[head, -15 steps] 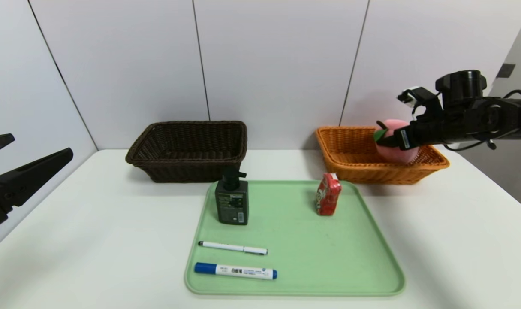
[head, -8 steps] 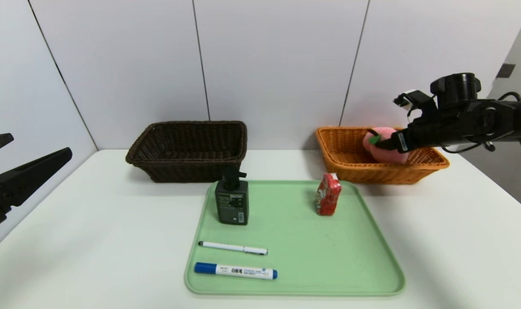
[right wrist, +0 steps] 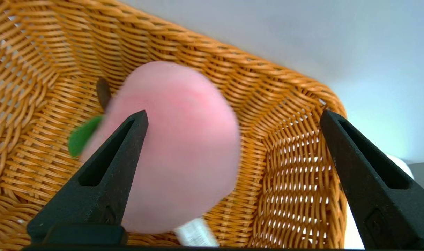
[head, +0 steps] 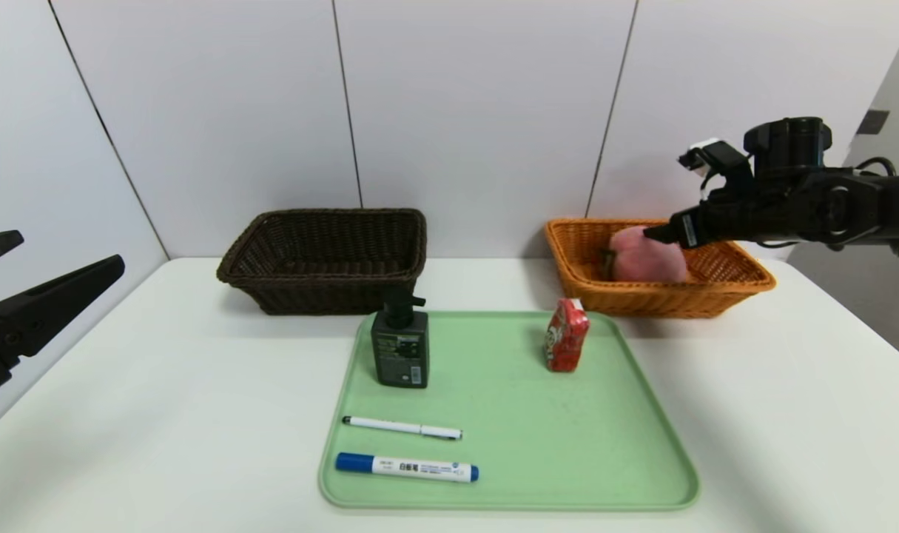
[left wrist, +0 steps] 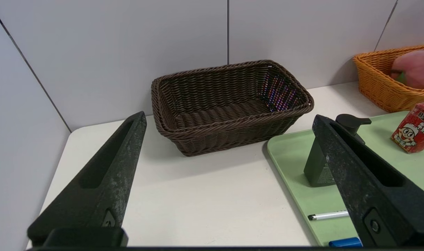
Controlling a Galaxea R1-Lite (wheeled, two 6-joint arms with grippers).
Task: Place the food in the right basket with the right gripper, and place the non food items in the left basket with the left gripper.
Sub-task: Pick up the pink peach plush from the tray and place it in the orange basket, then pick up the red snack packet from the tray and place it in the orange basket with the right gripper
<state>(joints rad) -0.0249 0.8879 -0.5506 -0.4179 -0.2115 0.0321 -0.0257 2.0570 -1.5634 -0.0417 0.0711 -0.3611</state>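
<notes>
The pink plush peach (head: 645,255) (right wrist: 177,146) lies loose inside the orange right basket (head: 664,300) (right wrist: 285,167). My right gripper (head: 660,233) (right wrist: 232,113) hangs just above it, open and holding nothing. The red snack packet (head: 566,334) (left wrist: 412,127) stands on the green tray (head: 538,444). Also on the tray are the dark pump bottle (head: 399,348), the thin white pen (head: 401,427) and the blue-capped marker (head: 406,467). The dark brown left basket (head: 323,296) (left wrist: 229,132) holds nothing. My left gripper (head: 68,252) (left wrist: 228,116) is parked open at the table's far left.
The tray sits at the middle of the white table (head: 160,414), in front of both baskets. A grey panelled wall stands right behind the baskets.
The peach left my right gripper, dropped into the orange basket and rolled toward its left side. The right gripper rose a little. The left arm stayed still.
</notes>
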